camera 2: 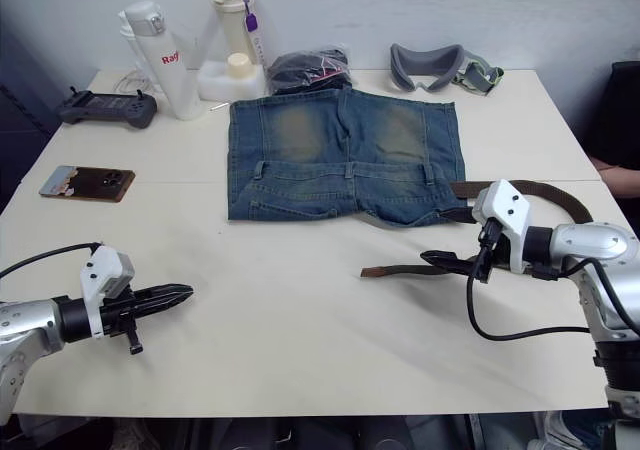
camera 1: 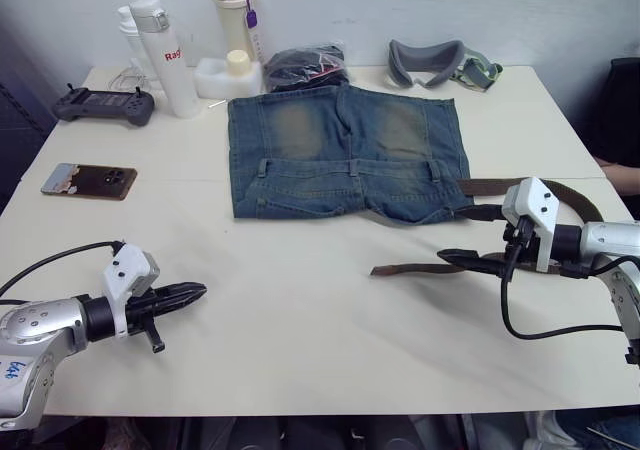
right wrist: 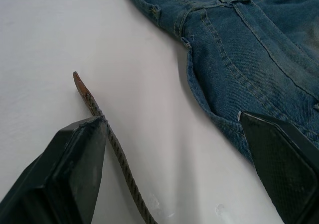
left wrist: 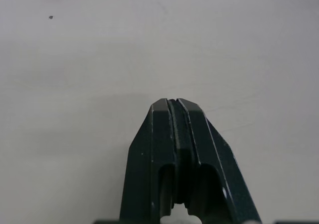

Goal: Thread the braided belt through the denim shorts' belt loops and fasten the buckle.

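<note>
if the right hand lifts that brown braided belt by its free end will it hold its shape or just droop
Probably droops: the braided belt already curves loosely across the table. Its woven texture likely grips well. The right hand, fingers open around it, may find the thin strap twists.

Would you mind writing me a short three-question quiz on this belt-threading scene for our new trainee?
1. True or false: the braided belt already runs through every one of the belt loops of the denim shorts.
2. Which gripper has its fingers spread open: A) the left gripper, B) the right gripper?
3. Fill in: the phone lies on the table to the robot's ____ of the shorts.

Key:
1. False; the belt's free end lies on the table in front of the shorts.
2. B.
3. Left.
</note>
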